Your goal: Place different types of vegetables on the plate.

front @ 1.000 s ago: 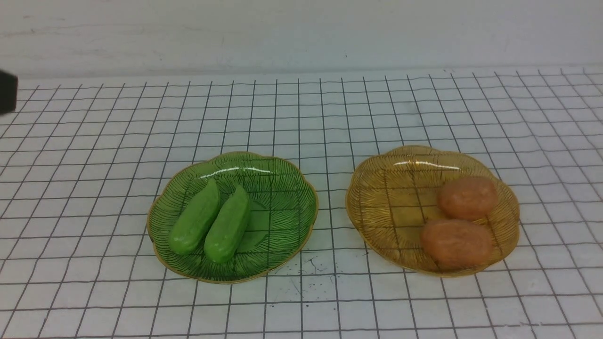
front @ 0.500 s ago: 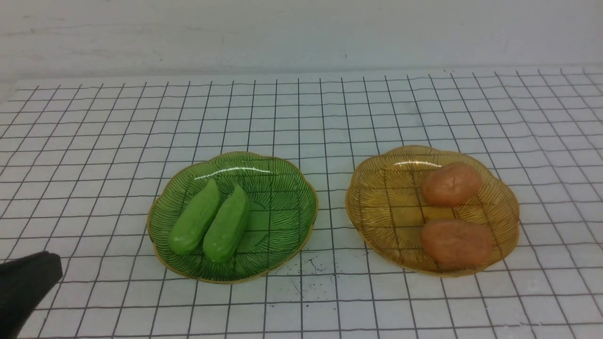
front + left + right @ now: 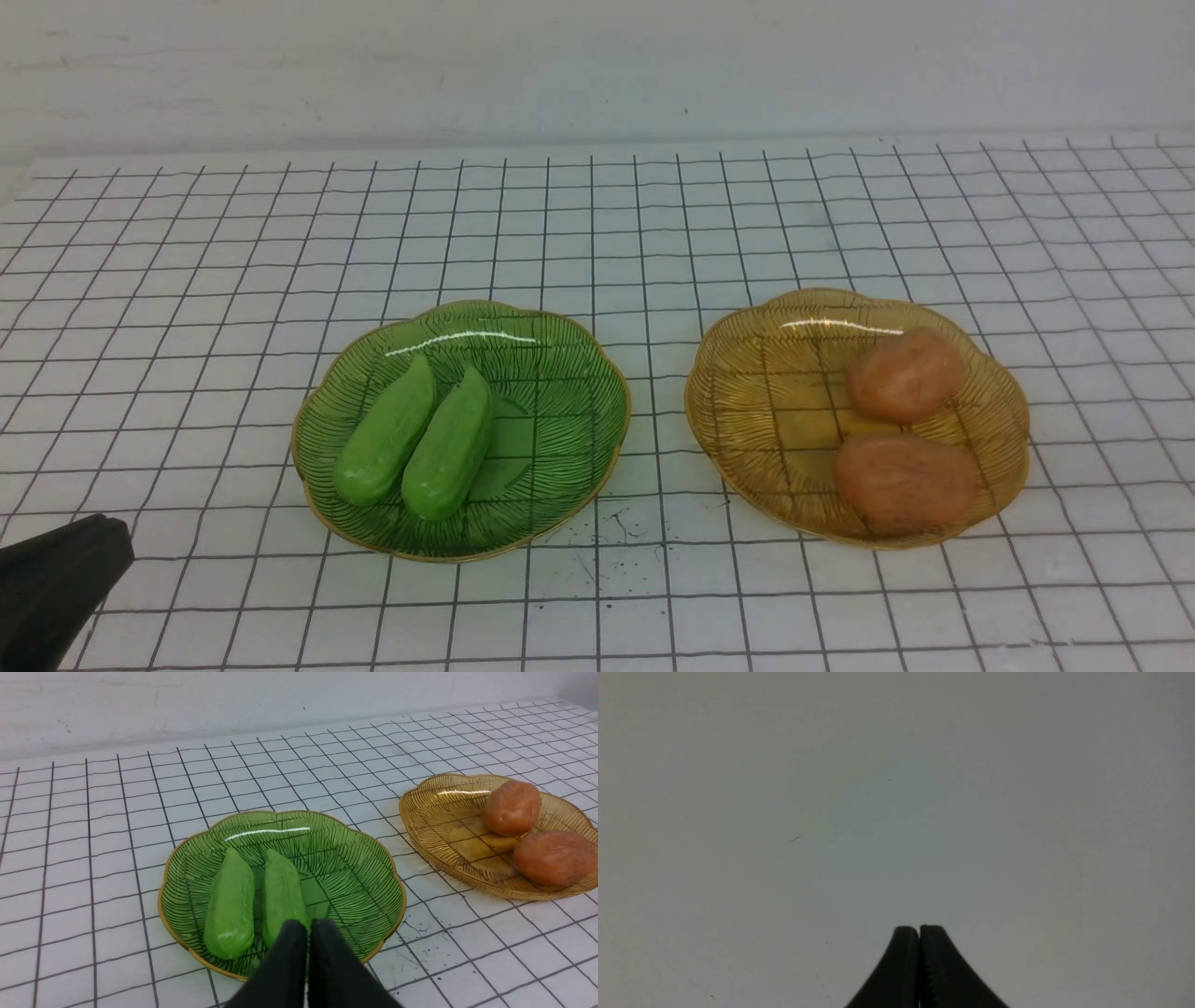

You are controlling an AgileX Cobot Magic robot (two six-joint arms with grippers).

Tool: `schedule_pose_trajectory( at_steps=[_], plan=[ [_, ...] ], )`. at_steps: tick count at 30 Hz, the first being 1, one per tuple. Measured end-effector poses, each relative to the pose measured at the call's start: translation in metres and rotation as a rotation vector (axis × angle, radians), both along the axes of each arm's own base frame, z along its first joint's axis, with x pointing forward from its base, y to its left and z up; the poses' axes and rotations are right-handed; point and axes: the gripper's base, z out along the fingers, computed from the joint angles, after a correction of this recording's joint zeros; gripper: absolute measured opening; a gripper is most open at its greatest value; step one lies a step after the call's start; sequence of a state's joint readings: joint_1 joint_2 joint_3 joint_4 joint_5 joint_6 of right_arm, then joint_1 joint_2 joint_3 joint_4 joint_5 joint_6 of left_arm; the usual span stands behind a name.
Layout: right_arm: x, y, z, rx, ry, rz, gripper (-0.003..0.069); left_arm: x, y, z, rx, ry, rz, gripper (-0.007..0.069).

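Two light-green cucumber toys [image 3: 385, 431] [image 3: 451, 446] lie side by side on the green plate [image 3: 560, 392]. Two orange-brown potato toys [image 3: 904, 373] [image 3: 902, 481] lie on the amber plate [image 3: 756, 401]. My left gripper [image 3: 103, 541] is shut and empty at the front left, short of the green plate; in the left wrist view [image 3: 308, 926] its tips point at the near cucumber [image 3: 281, 896]. My right gripper [image 3: 919, 929] is shut and empty, facing a plain grey surface; it does not show in the front view.
The white gridded tabletop [image 3: 597, 215] runs back to a white wall [image 3: 597, 65]. Dark specks mark the table in front of the green plate [image 3: 611, 532].
The rear potato has shifted on the amber plate, left and then slightly back right. My left gripper went from the far left edge down to the front left corner.
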State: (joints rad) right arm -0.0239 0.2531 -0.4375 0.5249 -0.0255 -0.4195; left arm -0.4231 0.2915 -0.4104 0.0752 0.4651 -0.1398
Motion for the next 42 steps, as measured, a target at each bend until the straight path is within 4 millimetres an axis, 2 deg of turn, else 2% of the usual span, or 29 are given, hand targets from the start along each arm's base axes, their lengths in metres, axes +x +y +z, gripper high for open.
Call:
schedule_pose_trajectory(
  at_steps=[19,24,26,27,30,33,34,37,42],
  plan=[
    [0.002,0.003,-0.005,-0.005,0.055,0.030,-0.0015,0.000,0.000,0.000,0.001,-0.003,0.000,-0.0008],
    [0.002,0.003,-0.005,-0.006,0.061,0.033,-0.0015,-0.007,0.005,-0.002,0.006,-0.050,0.031,-0.0008],
    [0.002,0.003,-0.005,-0.006,0.063,0.034,-0.0015,-0.010,0.009,-0.008,0.016,-0.081,0.069,-0.0008],
    [0.002,0.003,-0.005,-0.006,0.063,0.034,-0.0015,-0.013,0.013,-0.024,0.022,-0.115,0.129,-0.0008],
    [0.002,0.003,-0.005,-0.006,0.063,0.034,-0.0015,-0.015,0.015,-0.041,0.029,-0.131,0.173,-0.0008],
    [0.002,0.003,-0.005,-0.006,0.063,0.034,-0.0015,-0.013,0.019,-0.080,0.056,-0.109,0.253,-0.0008],
    [0.002,0.003,-0.005,-0.006,0.063,0.034,-0.0015,-0.013,0.019,-0.082,0.057,-0.105,0.260,-0.0008],
    [0.002,0.003,-0.006,-0.006,0.064,0.034,-0.0015,-0.011,0.021,-0.113,0.080,-0.028,0.295,-0.0008],
    [0.002,0.003,-0.006,-0.006,0.065,0.035,-0.0015,-0.012,0.021,-0.119,0.086,0.016,0.292,-0.0008]
  ],
)
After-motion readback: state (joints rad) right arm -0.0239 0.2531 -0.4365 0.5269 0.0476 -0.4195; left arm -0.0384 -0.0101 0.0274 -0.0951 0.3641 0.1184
